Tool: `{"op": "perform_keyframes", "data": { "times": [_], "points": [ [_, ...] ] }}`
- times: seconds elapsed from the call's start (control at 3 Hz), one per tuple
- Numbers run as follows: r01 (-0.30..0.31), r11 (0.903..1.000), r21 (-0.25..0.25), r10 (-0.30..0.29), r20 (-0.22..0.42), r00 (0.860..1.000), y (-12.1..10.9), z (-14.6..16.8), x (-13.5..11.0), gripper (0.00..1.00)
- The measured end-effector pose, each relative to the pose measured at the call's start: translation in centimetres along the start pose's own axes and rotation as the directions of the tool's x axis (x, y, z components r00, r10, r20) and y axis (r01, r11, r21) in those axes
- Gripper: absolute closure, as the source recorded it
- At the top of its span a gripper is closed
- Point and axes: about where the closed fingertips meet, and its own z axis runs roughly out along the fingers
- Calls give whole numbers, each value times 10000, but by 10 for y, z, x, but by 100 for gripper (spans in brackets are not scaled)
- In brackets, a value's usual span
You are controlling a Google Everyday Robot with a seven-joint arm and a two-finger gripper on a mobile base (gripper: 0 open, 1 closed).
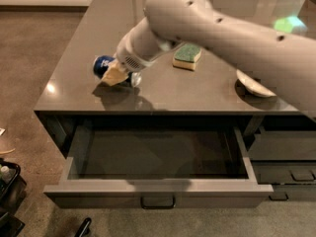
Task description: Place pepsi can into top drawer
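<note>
The big grey tabletop has the top drawer pulled wide open under it. The white robot arm reaches down across the tabletop to the left. A green and yellow sponge lies near the middle. The blue pepsi can lies on its side near the left front edge, not in the drawer. The gripper sits right on the can, but it is too hard to tell if its jaws are squeezing it.

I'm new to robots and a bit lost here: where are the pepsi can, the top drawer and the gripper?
pepsi can [102,64]: camera view, on its blue side.
top drawer [158,187]: camera view, on the front rim above the handle.
gripper [116,75]: camera view, on its tan end, at the can.
</note>
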Motion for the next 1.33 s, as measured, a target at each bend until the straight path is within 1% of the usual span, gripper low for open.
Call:
{"op": "perform_keyframes", "data": {
  "times": [0.33,0.67,1.0,1.33],
  "points": [
    [-242,9995,213,243,-33,9997,21,-61,11,100],
    [-969,9949,297,970,-20,9953,53,-104,42,100],
    [-1806,9831,294,1801,210,9834,79,-123,83,100],
    [-2790,9600,247,2773,571,9591,96,-117,128,100]
  ]
}}
